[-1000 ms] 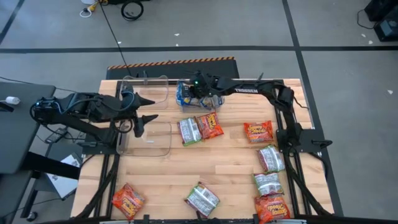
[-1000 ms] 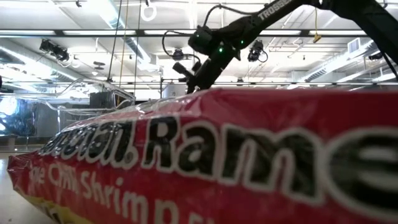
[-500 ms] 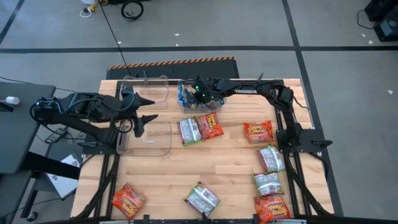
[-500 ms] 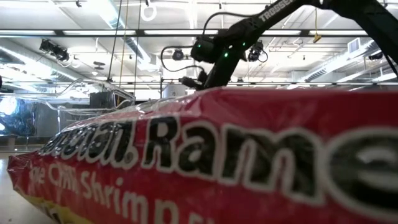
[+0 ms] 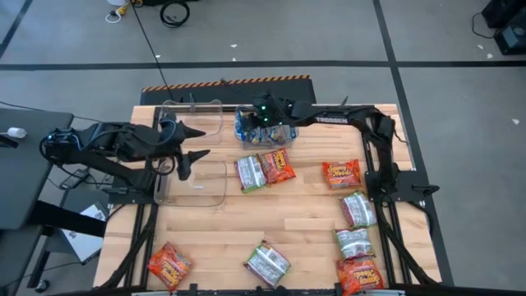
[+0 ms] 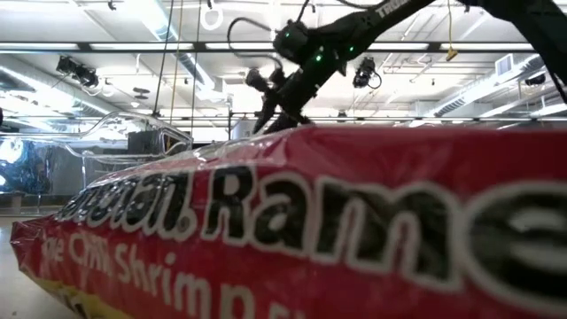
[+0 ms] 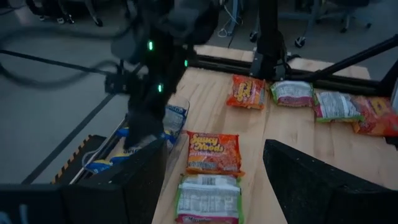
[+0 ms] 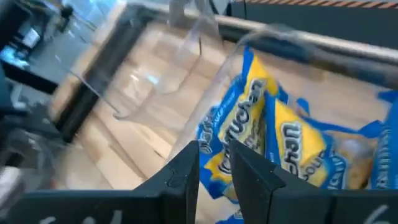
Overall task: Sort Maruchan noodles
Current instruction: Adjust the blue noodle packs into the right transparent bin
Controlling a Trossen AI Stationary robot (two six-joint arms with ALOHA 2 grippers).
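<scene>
Right gripper is hovering over the blue packets in a bin, fingers narrowly apart, empty. Left gripper is waiting wide. Packets look light, crinkly, slippery; pinching an edge seam seems best.

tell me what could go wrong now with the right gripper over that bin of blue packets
The right gripper sits low over the blue-and-yellow packets with its fingers only slightly apart; lifting could snag one and drag it out of the clear bin. The packets stand loosely, so one may tip over the wall. The left gripper waits open nearby, over the other bins.
</scene>
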